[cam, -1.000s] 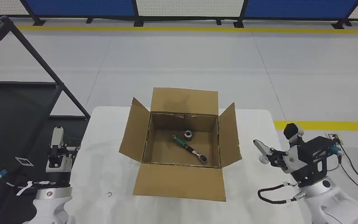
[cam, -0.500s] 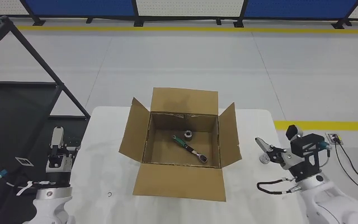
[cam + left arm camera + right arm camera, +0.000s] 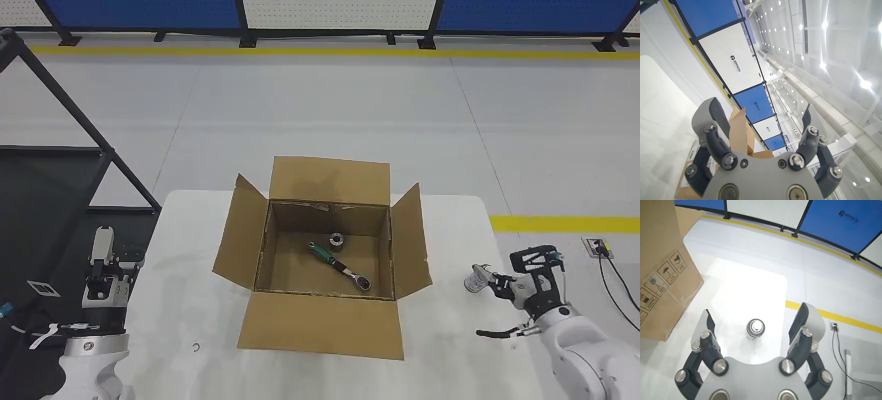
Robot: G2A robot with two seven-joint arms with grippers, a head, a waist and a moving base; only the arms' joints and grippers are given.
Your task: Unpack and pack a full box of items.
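Observation:
An open cardboard box [image 3: 275, 320] stands mid-table with its flaps spread. Inside it lie a green-handled ratchet wrench [image 3: 341, 267] and a small dark socket [image 3: 337, 240]. A small silver spray can [image 3: 473, 284] stands upright on the table right of the box; in the right wrist view this can [image 3: 755, 329] lies below and between the pads, untouched. My right gripper [image 3: 480, 300] [image 3: 755, 311] hovers open just behind it. My left gripper [image 3: 101, 245] [image 3: 762, 105] is open and holds nothing at the table's left edge, pointing upward, with a box flap [image 3: 742, 130] beyond it.
A tiny ring [image 3: 196, 347] lies on the white table [image 3: 190, 290] near the left front. The box wall [image 3: 662, 285] rises close to the right gripper. A dark frame [image 3: 70, 130] stands off the table's left side. A cable [image 3: 836, 351] runs on the floor to the right.
My right arm has come down to the silver spray can, right of the box. The silver spray can stays standing on the table. The left arm has not moved.

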